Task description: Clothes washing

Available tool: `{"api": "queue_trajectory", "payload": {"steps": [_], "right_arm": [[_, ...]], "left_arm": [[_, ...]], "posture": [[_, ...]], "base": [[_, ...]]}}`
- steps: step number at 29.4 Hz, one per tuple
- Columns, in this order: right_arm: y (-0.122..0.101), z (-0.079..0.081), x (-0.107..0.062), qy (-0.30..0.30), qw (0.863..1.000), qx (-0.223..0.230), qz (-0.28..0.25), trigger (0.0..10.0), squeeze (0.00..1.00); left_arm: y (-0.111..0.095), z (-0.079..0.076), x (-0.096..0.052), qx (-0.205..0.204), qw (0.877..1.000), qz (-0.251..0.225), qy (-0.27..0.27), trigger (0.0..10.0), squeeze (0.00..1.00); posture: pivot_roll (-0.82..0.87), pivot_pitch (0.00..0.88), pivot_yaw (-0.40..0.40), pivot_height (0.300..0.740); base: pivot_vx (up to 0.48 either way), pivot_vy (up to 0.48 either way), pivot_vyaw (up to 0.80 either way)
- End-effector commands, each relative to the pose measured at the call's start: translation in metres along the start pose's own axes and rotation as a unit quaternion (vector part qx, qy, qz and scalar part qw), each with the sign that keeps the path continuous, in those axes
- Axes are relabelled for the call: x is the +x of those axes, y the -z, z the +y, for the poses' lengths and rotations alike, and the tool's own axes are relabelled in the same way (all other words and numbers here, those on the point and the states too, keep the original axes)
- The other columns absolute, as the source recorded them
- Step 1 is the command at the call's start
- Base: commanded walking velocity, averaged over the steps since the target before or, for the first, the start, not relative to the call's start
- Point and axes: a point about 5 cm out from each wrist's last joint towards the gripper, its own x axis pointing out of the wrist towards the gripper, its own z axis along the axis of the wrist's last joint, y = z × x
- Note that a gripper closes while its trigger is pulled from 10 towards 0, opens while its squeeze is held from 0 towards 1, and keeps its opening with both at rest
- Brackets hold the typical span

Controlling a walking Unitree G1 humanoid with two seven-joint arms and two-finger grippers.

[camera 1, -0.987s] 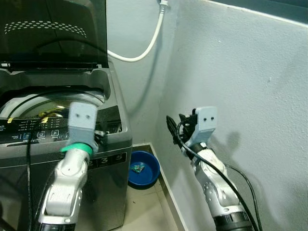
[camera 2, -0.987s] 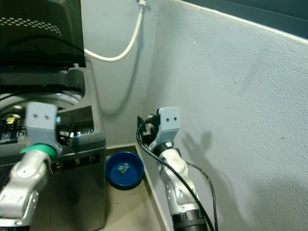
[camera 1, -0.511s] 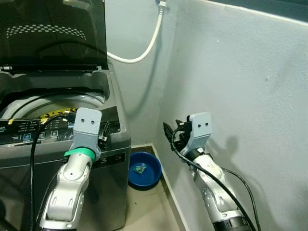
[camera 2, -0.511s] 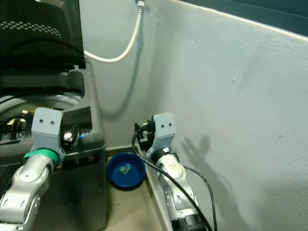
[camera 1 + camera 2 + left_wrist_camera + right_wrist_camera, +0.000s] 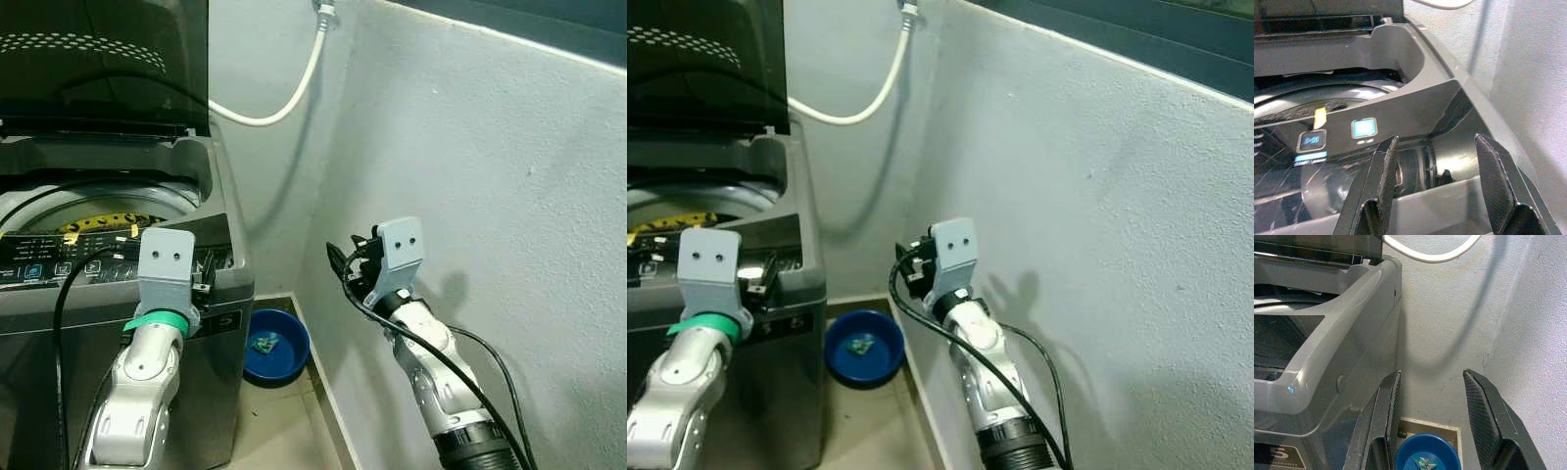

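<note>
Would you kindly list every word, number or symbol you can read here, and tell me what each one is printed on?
"5": on the label high on the front of the washing machine; the small print beside it is too blurred to read.
Play/pause symbol: on a button of the control panel; the strip under it is unreadable.
Panel markings in the left eye view: too small to read.

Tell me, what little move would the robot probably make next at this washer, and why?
Probably ease the left tool a bit forward and toward the lit buttons on the washing machine's control panel. Its fingers are open and empty, hovering at the panel's front corner, the lid stands up, and something yellow already lies in the drum. The right tool hangs open beside the wall.
</note>
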Motion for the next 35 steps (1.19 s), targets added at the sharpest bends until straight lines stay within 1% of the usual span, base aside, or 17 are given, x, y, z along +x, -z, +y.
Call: {"api": "queue_trajectory", "payload": {"steps": [1,6,8,11,16,18,19,20,22,23,24,25,26,30,33,34,35], "right_arm": [[0.004,-0.002,-0.002,0.004,1.0,-0.003,0.008,10.0,0.0],[0.006,-0.002,-0.006,0.008,1.0,0.005,0.008,10.0,0.0],[0.011,0.002,-0.009,0.009,1.0,0.014,0.009,10.0,0.0],[0.015,0.006,-0.011,0.006,1.0,0.018,0.01,10.0,0.0],[0.022,0.014,-0.012,0.008,1.0,0.027,0.011,10.0,0.0],[0.025,0.008,-0.011,0.047,0.998,0.033,0.011,10.0,0.0],[0.025,0.008,-0.011,0.047,0.998,0.033,0.011,10.0,0.0],[0.026,0.002,-0.012,0.07,0.997,0.023,0.01,10.0,0.0],[0.026,-0.002,-0.012,0.083,0.996,0.015,0.008,10.0,0.0],[0.03,-0.011,-0.015,0.107,0.994,0.01,0.012,10.0,0.0],[0.03,-0.011,-0.015,0.107,0.994,0.01,0.012,10.0,0.0],[0.037,-0.028,-0.021,0.138,0.99,-0.002,0.023,10.0,0.0],[0.039,-0.033,-0.024,0.146,0.989,-0.01,0.025,10.0,0.0],[0.039,-0.038,-0.028,0.15,0.988,-0.015,0.02,10.0,0.0],[0.04,-0.043,-0.038,0.155,0.987,-0.035,0.005,10.0,0.0],[0.04,-0.043,-0.038,0.155,0.987,-0.035,0.005,10.0,0.0],[0.042,-0.045,-0.042,0.157,0.987,-0.036,0.003,10.0,0.0]], "left_arm": [[0.003,-0.005,-0.003,0.0,1.0,0.009,0.01,10.0,0.0],[0.002,-0.005,0.0,0.009,1.0,0.007,0.009,10.0,0.0],[0.0,0.001,0.003,0.011,1.0,0.001,0.002,10.0,0.0],[-0.001,0.006,0.003,0.013,1.0,0.0,-0.001,10.0,0.0],[-0.003,0.015,0.0,-0.01,1.0,-0.004,-0.019,10.0,0.0],[0.001,0.019,-0.003,-0.015,1.0,-0.004,-0.026,10.0,0.0],[0.001,0.019,-0.003,-0.015,1.0,-0.004,-0.026,10.0,0.0],[0.004,0.021,-0.004,-0.016,0.999,-0.006,-0.028,10.0,0.0],[0.005,0.021,-0.005,-0.017,0.999,-0.009,-0.028,10.0,0.0],[0.008,0.022,-0.007,-0.02,0.999,-0.011,-0.027,10.0,0.0],[0.008,0.022,-0.007,-0.02,0.999,-0.011,-0.027,10.0,0.0],[0.012,0.022,-0.011,-0.025,0.999,-0.015,-0.013,10.0,0.0],[0.015,0.021,-0.012,-0.028,0.999,-0.016,-0.001,10.0,0.0],[0.02,0.02,-0.015,-0.033,0.999,-0.017,0.011,10.0,0.0],[0.036,0.013,-0.026,-0.056,0.997,-0.019,0.055,10.0,0.0],[0.036,0.013,-0.026,-0.056,0.997,-0.019,0.055,10.0,0.0],[0.042,0.01,-0.03,-0.061,0.996,-0.017,0.063,10.0,0.0]], "posture": [[0.05,0.042,-0.121,0.74],[0.05,0.047,-0.091,0.74],[0.1,0.057,-0.045,0.74],[0.1,0.057,-0.045,0.74],[0.16,0.067,-0.019,0.74],[0.17,0.069,-0.014,0.74],[0.17,0.069,-0.014,0.74],[0.18,0.069,-0.011,0.74],[0.18,0.07,-0.009,0.74],[0.18,0.071,-0.001,0.74],[0.18,0.071,-0.001,0.74],[0.18,0.07,0.003,0.74],[0.17,0.07,0.006,0.74],[0.16,0.07,0.007,0.74],[0.12,0.06,0.01,0.74],[0.12,0.06,0.01,0.74],[0.1,0.056,0.008,0.74]], "base": [[0.0,0.0,0.0],[0.0,0.0,0.0],[0.0,0.0,0.0],[0.0,0.0,0.0],[0.0,0.0,0.0],[0.0,0.0,0.0],[0.0,0.0,0.0],[0.0,0.0,0.0],[0.0,0.0,0.0],[0.0,0.0,0.0],[0.0,0.0,0.0],[0.0,0.0,0.0],[0.0,0.0,0.0],[0.0,0.0,0.0],[0.0,0.0,0.0],[0.0,0.0,0.0],[0.0,0.0,0.0]]}}
